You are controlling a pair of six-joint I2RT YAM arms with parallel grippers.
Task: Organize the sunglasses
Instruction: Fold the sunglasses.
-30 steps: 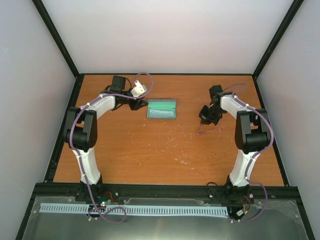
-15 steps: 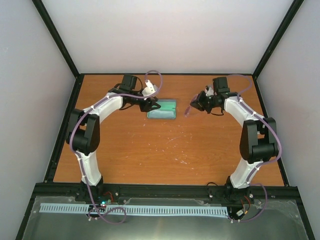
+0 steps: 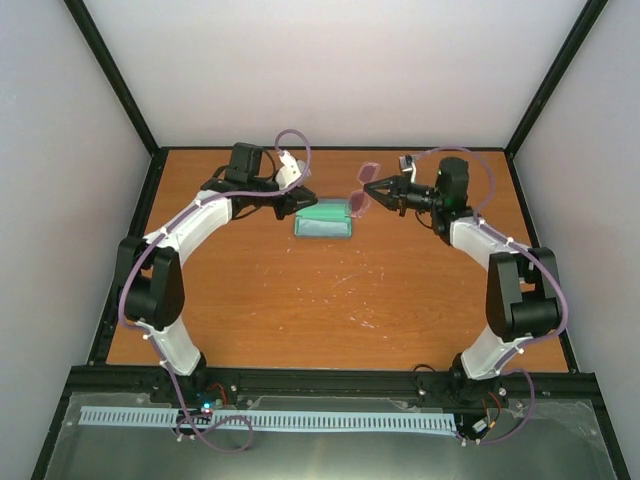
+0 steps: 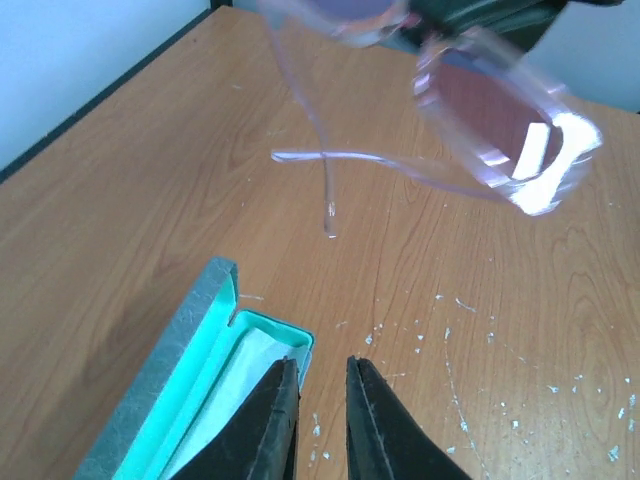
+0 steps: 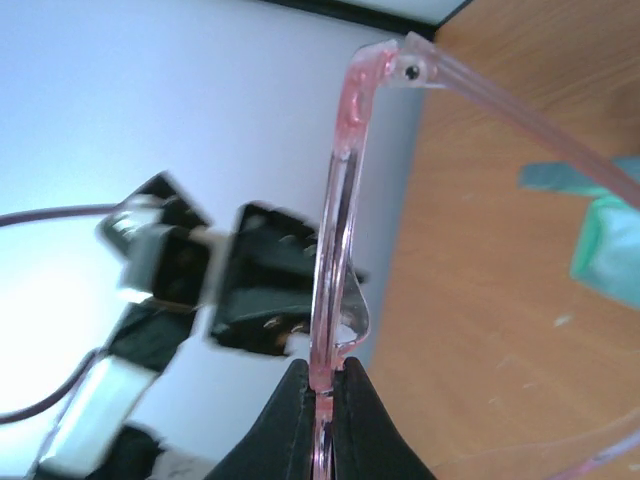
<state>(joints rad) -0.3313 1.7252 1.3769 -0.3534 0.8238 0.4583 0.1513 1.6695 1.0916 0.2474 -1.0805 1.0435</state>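
The sunglasses [image 3: 357, 197], with a thin pink translucent frame, hang in the air just right of the open case [image 3: 325, 222]. My right gripper [image 3: 376, 192] is shut on their frame [image 5: 338, 200] at the bridge, pinched between the fingertips [image 5: 322, 376]. In the left wrist view the sunglasses [image 4: 500, 120] float above the table with arms unfolded. My left gripper [image 3: 302, 205] hovers high at the case's left end, its fingers slightly apart and empty [image 4: 322, 366]. The case [image 4: 190, 385] has a teal lining and a pale cloth [image 4: 235, 395] inside.
The wooden table [image 3: 330, 300] has black rails along its edges and white walls behind and beside it. White scuff marks speckle the middle. The left arm's wrist [image 5: 190, 280] shows blurred beyond the sunglasses in the right wrist view.
My right gripper lifted the sunglasses off the table at the right and carried them left and back to beside the case. My left gripper moved right to the case's left end.
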